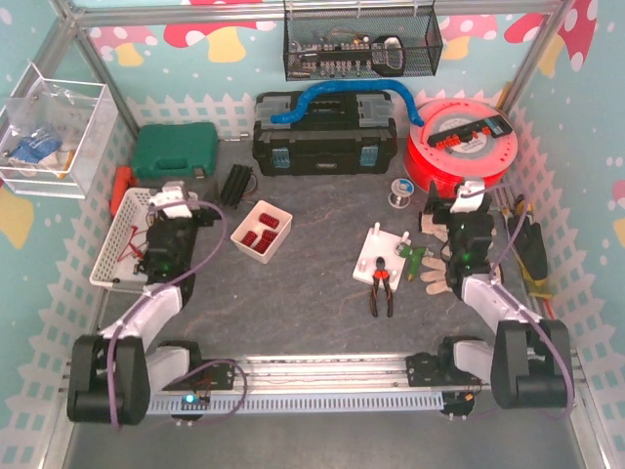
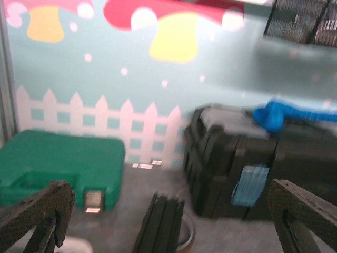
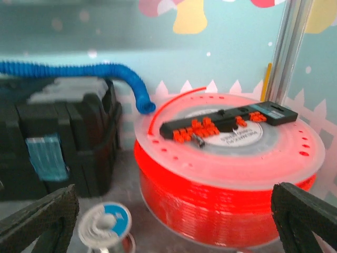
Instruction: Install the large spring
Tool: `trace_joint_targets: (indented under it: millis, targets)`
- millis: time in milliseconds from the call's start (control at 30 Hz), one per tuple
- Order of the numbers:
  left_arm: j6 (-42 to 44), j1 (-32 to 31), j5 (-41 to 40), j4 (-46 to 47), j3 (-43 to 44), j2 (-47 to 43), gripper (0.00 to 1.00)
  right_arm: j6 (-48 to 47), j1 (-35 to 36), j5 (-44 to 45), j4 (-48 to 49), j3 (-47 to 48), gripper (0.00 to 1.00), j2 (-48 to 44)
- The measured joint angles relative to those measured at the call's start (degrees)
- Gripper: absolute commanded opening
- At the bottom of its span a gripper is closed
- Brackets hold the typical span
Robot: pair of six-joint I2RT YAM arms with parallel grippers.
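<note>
As the hands stand: both hang above the table [image 1: 293,308], touching nothing.
Left hand [image 2: 168,203]: its 2 fingers [image 2: 39,211] are spread wide with nothing between them; it faces the green case [image 2: 58,166] and the black toolbox [image 2: 247,168].
Right hand [image 3: 174,211]: fingers [image 3: 303,211] are equally wide apart and hold nothing; it faces the red spool [image 3: 226,195], with the small wire reel [image 3: 105,224] low on its left.
Large spring: I cannot pick it out in any of the 3 views.
Likely mount: white fixture plate [image 1: 383,256] with upright pegs, mid-table, nearer the right arm; pliers [image 1: 381,295] lie partly on it, handles over its front edge.
Done: nothing, by my reading; no spring shows on the plate.
Left: find the spring, grip it, carry it over, seat it.
</note>
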Motion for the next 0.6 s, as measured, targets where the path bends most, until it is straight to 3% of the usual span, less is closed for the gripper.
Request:
trace_joint_targets:
  millis: [300,600]
  targets:
    - [-18.80,-0.26,1.01,-29.53,15.32,-11.45,0.99,17.14,0.00,-1.90,-34.32,22.34,0.99,-3.02]
    - [-32.63,-0.42,12.41,-34.73,4.50,-17.27,0.99,25.14,-0.74,-16.65,-50.69,20.35,0.90,-0.87]
